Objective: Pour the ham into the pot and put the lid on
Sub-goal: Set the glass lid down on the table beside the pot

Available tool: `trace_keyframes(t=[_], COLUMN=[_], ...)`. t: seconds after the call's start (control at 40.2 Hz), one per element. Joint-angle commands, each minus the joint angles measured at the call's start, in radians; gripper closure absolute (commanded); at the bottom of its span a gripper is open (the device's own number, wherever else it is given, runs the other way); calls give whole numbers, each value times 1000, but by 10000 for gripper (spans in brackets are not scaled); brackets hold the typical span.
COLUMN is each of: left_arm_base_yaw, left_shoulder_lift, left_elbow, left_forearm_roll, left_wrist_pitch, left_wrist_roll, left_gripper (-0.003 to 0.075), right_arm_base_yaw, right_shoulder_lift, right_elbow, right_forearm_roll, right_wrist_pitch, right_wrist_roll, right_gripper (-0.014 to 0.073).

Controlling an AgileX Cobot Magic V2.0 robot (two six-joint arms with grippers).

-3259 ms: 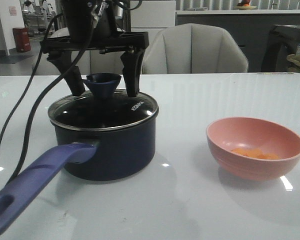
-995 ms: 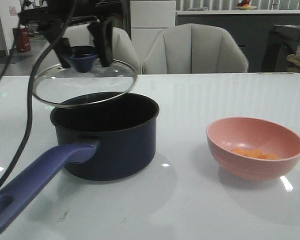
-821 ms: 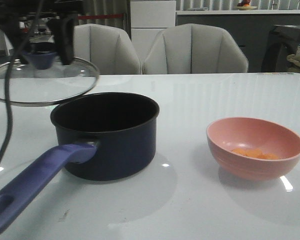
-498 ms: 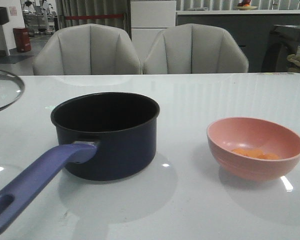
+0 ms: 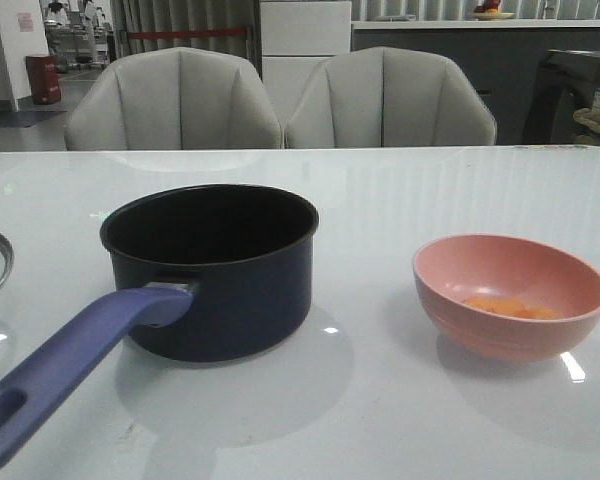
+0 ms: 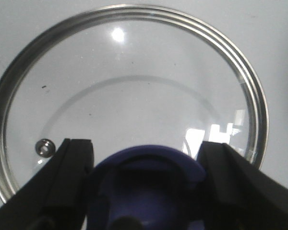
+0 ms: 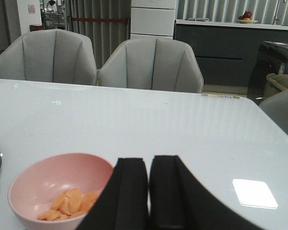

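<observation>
While my left pincer (image 6: 146, 191) pinches the lid (image 6: 129, 86) knob off the pot (image 5: 210, 265), my right pincer (image 7: 149, 191), pressed together, must next spread for the bowl (image 7: 62, 189) with ham (image 7: 69, 203).

Glass lid (image 6: 129, 96) held by its knob (image 6: 149, 187)
The knob, at 6 o'clock, is flanked by the left pincer (image 6: 149, 191) fingers (image 6: 69, 177); white tabletop (image 6: 278, 57) is seen beneath.
</observation>
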Motion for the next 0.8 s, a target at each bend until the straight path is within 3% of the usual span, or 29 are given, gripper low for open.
trace_keyframes(t=[0.0, 0.373, 0.448, 0.622, 0.697, 0.771], left_arm_base_yaw=[0, 1, 1, 1, 1, 1], left_shoulder_lift=[-23, 85, 96, 109, 109, 109], left_elbow=[-16, -16, -18, -18, -22, -41], left_forearm_roll=[-19, -63, -63, -63, -63, -55], left_wrist_pitch=[-80, -104, -104, -101, -93, -69], left_wrist_roll=[4, 56, 56, 56, 56, 56], left_gripper=[575, 544, 471, 158, 84, 73], right_arm_base_yaw=[-5, -5, -5, -5, -5, -5], right_shoulder_lift=[-21, -21, -21, -21, -21, -21], right_elbow=[8, 8, 8, 8, 8, 8], right_forearm_roll=[-12, -12, -12, -12, -12, -12], right_wrist_pitch=[-84, -84, -84, -84, -84, -84], right_wrist_roll=[-2, -2, -2, -2, -2, -2], right_gripper=[408, 408, 408, 408, 408, 408])
